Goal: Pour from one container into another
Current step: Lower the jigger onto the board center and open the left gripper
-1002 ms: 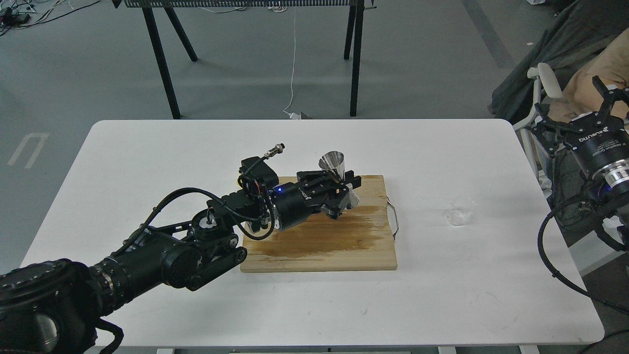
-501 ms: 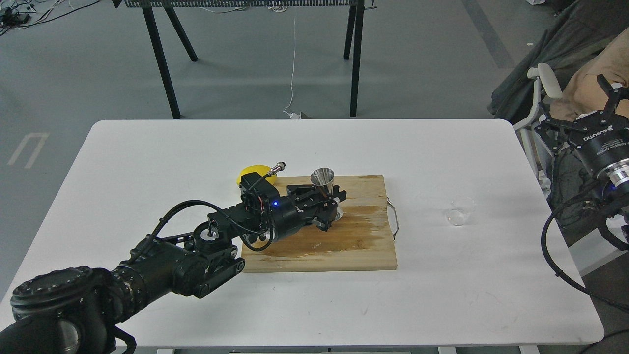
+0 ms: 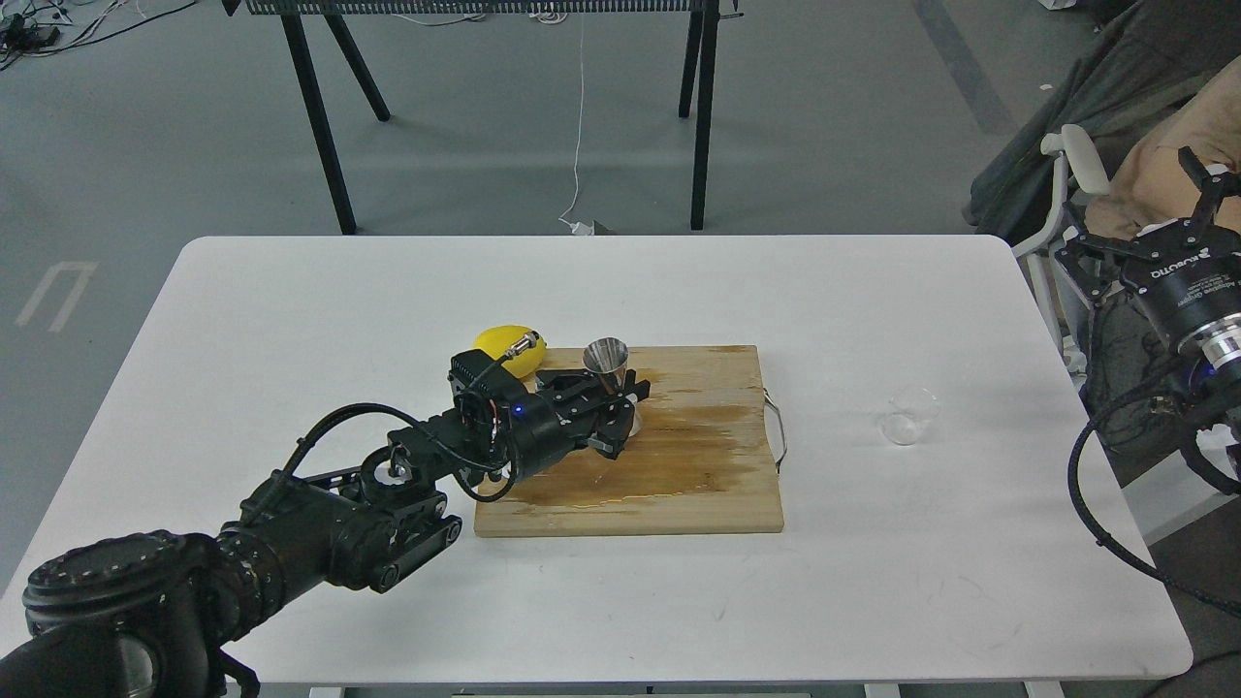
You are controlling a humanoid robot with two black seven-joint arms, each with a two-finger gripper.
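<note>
The shiny steel jigger point(image 3: 606, 361) is held upright just above the back left of the wooden cutting board point(image 3: 679, 490). My left gripper point(image 3: 619, 396) reaches in from the left and is shut on the jigger's narrow waist; the lower cone is mostly hidden behind its fingers. The small clear cup point(image 3: 909, 415) sits alone on the white table point(image 3: 291, 310), right of the board. My right gripper point(image 3: 1207, 179) hangs off the table's right side, far from the cup, with its fingers spread open and nothing between them.
A yellow lemon point(image 3: 502, 343) lies just behind my left wrist at the board's back left corner. A dark wet patch point(image 3: 717, 436) spreads over the board. A metal handle point(image 3: 776, 427) sticks out on the board's right edge. A chair with cloth point(image 3: 1144, 174) stands right of the table.
My left gripper has drawn back to the left and lower with the jigger, from the board's middle to its back left. The lemon has come into view. The right arm barely moved.
</note>
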